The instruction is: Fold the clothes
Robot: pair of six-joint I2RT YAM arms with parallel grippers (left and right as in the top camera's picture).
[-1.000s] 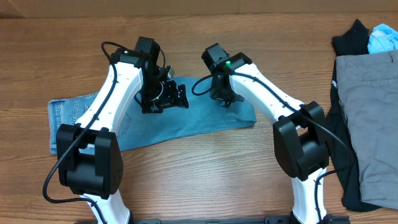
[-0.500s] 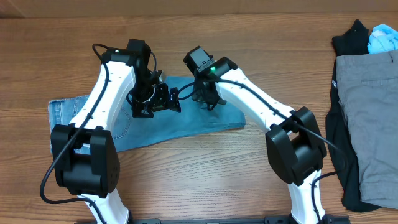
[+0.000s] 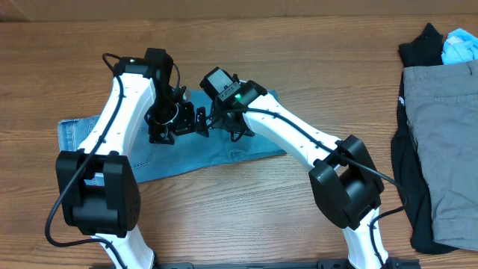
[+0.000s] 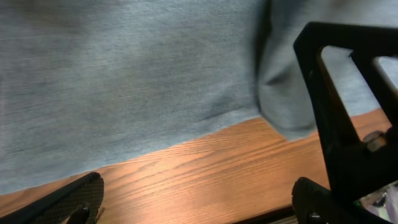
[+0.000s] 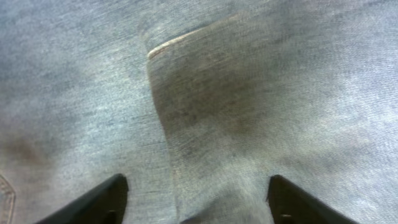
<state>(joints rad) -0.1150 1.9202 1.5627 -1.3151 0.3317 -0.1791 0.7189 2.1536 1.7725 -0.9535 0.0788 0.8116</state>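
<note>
The light blue denim jeans [image 3: 112, 142] lie flat across the left half of the table, with their right end folded back toward the middle. My right gripper [image 3: 228, 125] is over that folded part, open. In the right wrist view its fingers [image 5: 99, 199] stand wide apart on either side of a raised ridge of denim [image 5: 205, 124], without pinching it. A pale hem edge [image 5: 186, 36] shows beyond. My left gripper [image 3: 196, 122] hovers just to the left, open and empty [image 4: 199, 202], over the denim near the jeans' edge [image 4: 124, 93].
Grey trousers [image 3: 448, 149] lie at the right edge on a black garment [image 3: 422, 45], with a light blue cloth [image 3: 459, 46] behind them. The two grippers are very close together; the right one's black frame [image 4: 348, 112] fills the right of the left wrist view.
Both arms have moved left. The right gripper drew the jeans' right end leftward over the garment, then opened. The left gripper stayed open.
</note>
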